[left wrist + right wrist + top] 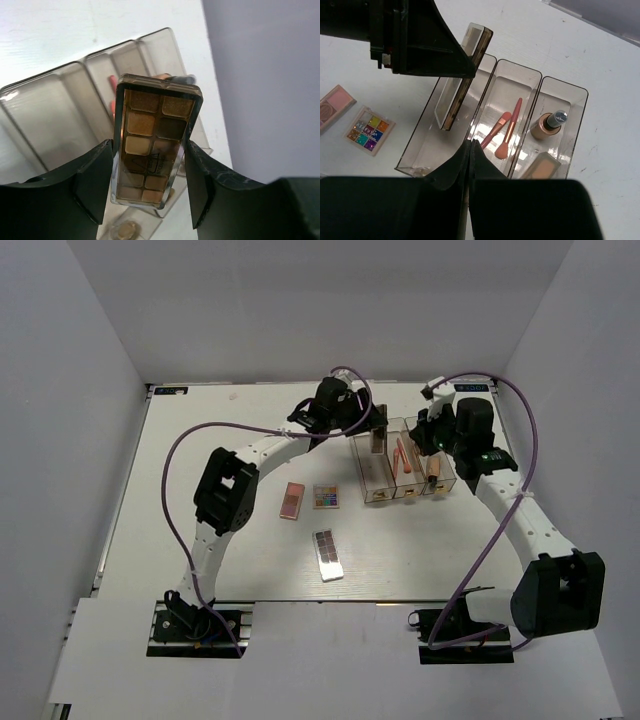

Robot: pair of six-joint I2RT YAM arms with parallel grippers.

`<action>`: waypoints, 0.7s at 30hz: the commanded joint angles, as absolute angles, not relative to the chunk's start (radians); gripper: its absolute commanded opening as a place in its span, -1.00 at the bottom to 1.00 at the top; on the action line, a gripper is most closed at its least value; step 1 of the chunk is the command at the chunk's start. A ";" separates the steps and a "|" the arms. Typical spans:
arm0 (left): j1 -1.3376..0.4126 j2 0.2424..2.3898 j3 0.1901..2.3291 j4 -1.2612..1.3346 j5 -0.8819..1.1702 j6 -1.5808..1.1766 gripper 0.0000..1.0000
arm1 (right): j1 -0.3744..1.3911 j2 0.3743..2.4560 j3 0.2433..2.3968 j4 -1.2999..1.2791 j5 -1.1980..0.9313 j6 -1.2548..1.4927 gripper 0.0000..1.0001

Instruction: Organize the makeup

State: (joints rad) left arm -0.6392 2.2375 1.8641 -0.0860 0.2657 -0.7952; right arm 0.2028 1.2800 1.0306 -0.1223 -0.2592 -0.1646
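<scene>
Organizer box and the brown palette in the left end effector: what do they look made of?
The organizer box looks like hard, glossy, smoke-tinted clear plastic: its walls are see-through and catch glare. The brown palette seems a plastic case with a clear lid, powder pans showing through, and a shiny bronze rim, possibly metallic-coated.

White desk, clear three-compartment box right of centre, pink palette just beside multicoloured palette, dark grey palette nearer the front edge.

I grip the brown palette on edge, tilted; pink palette, multicoloured palette, dark grey palette lie flat.
</scene>
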 commanded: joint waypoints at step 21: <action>-0.646 2.237 1.953 -0.233 0.192 -0.776 0.51 | 0.183 1.256 1.002 -0.077 -0.354 -0.153 -0.53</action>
